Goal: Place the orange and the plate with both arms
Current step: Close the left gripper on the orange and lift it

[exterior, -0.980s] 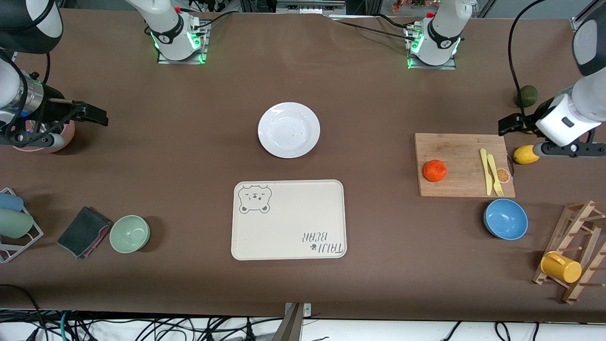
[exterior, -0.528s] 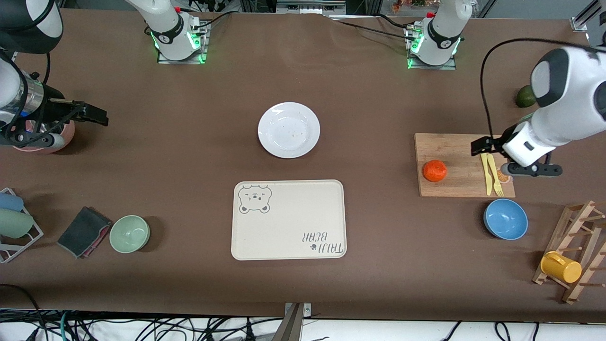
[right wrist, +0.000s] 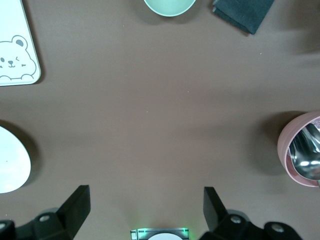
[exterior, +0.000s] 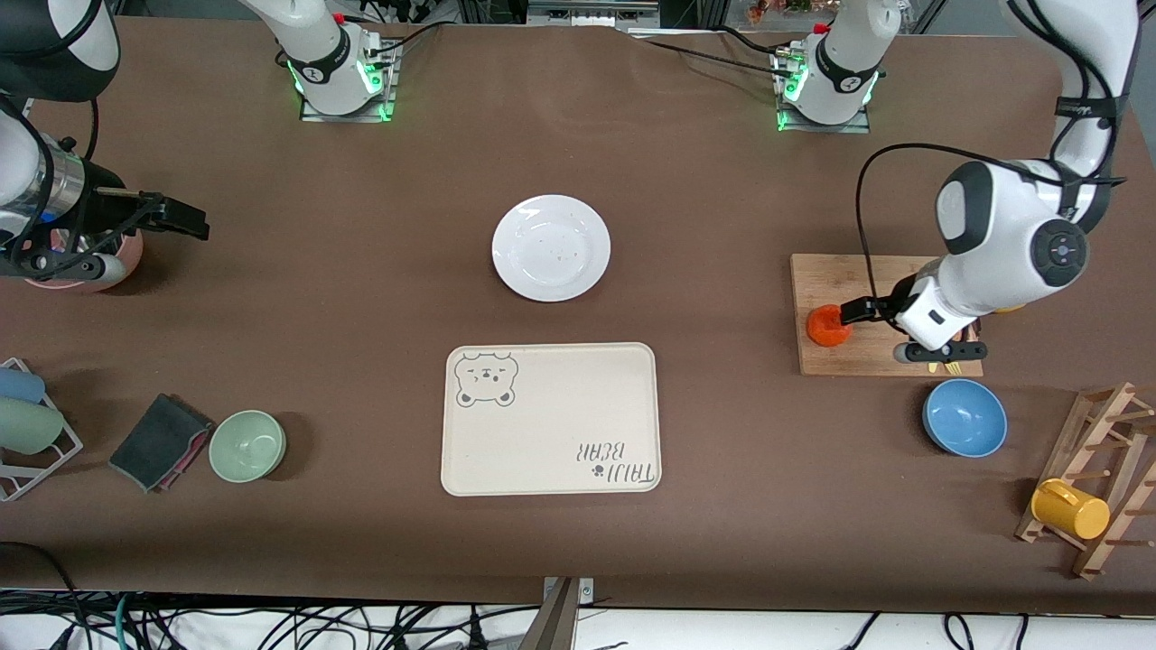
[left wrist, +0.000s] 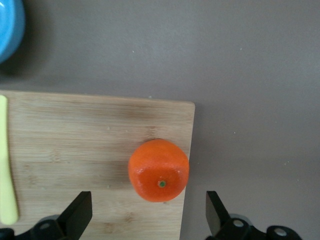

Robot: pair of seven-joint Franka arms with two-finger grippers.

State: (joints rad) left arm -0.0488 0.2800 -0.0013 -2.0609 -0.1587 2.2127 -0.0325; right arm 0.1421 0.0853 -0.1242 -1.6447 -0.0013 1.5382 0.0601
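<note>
The orange (exterior: pixel 824 328) lies on the wooden cutting board (exterior: pixel 867 280), at the board's edge toward the middle of the table. My left gripper (exterior: pixel 853 312) hangs over it, open and empty. In the left wrist view the orange (left wrist: pixel 158 170) sits just ahead of the gap between the spread fingers of the left gripper (left wrist: pixel 148 215), untouched. The white plate (exterior: pixel 551 246) lies empty mid-table; its edge shows in the right wrist view (right wrist: pixel 10 167). My right gripper (exterior: pixel 185 219) waits open over the right arm's end of the table, and its own view (right wrist: pixel 145 210) shows nothing in it.
The beige bear-printed tray (exterior: pixel 551 418) lies nearer the camera than the plate. A blue bowl (exterior: pixel 964 417) sits just nearer than the board. A green bowl (exterior: pixel 247 445), dark cloth (exterior: pixel 158 441) and pink cup (exterior: pixel 90 262) are at the right arm's end. A wooden rack holds a yellow mug (exterior: pixel 1070 508).
My left arm has swung in from the table's end, past the yellow cutlery, and its gripper now hangs over the orange. The right arm has not moved.
</note>
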